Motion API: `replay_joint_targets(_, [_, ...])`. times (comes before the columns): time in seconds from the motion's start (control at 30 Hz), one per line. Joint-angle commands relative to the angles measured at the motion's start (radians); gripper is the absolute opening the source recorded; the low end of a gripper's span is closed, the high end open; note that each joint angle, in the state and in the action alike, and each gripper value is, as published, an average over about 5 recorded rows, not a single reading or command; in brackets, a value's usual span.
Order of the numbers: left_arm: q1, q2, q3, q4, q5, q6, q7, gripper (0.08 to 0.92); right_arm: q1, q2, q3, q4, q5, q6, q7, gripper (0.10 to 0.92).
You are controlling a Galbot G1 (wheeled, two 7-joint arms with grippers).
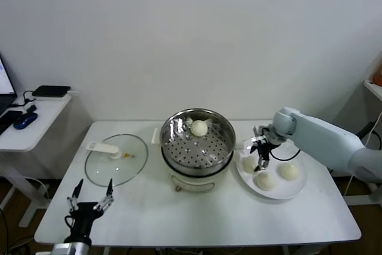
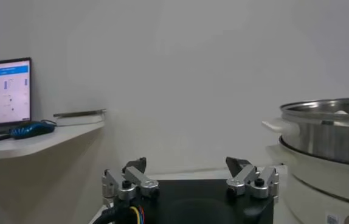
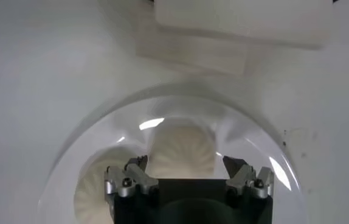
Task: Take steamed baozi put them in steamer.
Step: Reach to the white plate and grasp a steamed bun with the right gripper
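The steel steamer (image 1: 197,141) stands mid-table on its cream pot base, with one steamed baozi (image 1: 199,128) at the back of its perforated floor. Three more baozi (image 1: 250,163) (image 1: 265,181) (image 1: 289,171) lie on a white plate (image 1: 280,193) to its right. My right gripper (image 1: 261,158) hangs open just above the plate's left bun. In the right wrist view that bun (image 3: 182,152) sits between the spread fingers of the right gripper (image 3: 185,163), which do not touch it. My left gripper (image 1: 91,201) is parked open near the table's front left corner, empty.
A round glass lid (image 1: 116,159) with a white handle lies flat left of the steamer. A side table (image 1: 33,120) with electronics stands beyond the table's left end. In the left wrist view the steamer (image 2: 332,131) rises to one side of the left gripper (image 2: 186,164).
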Motion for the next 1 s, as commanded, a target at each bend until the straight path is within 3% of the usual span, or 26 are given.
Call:
replay_joint_targets(0.03, [0.0, 0.0, 0.0, 0.001, 0.0, 0.0, 0.0, 0.823, -0.014, 0.012, 0.011, -0.023, -0.008, 0.002, -0.001, 0.823])
replay_joint_targets(0.47, [-0.003, -0.003, 0.003, -0.002, 0.003, 0.002, -0.001, 0.823, -0.021, 0.019, 0.018, -0.032, -0.012, 0.001, -0.021, 0.821])
replay_joint_targets(0.83, [-0.007, -0.001, 0.005, 0.002, 0.003, 0.002, -0.002, 0.823, -0.021, 0.015, 0.028, -0.048, -0.014, 0.01, -0.025, 0.707])
replay_joint_targets(1.0, [-0.007, -0.003, 0.009, 0.004, 0.006, 0.001, -0.002, 0.823, -0.017, 0.014, 0.03, -0.046, -0.009, 0.013, -0.028, 0.694])
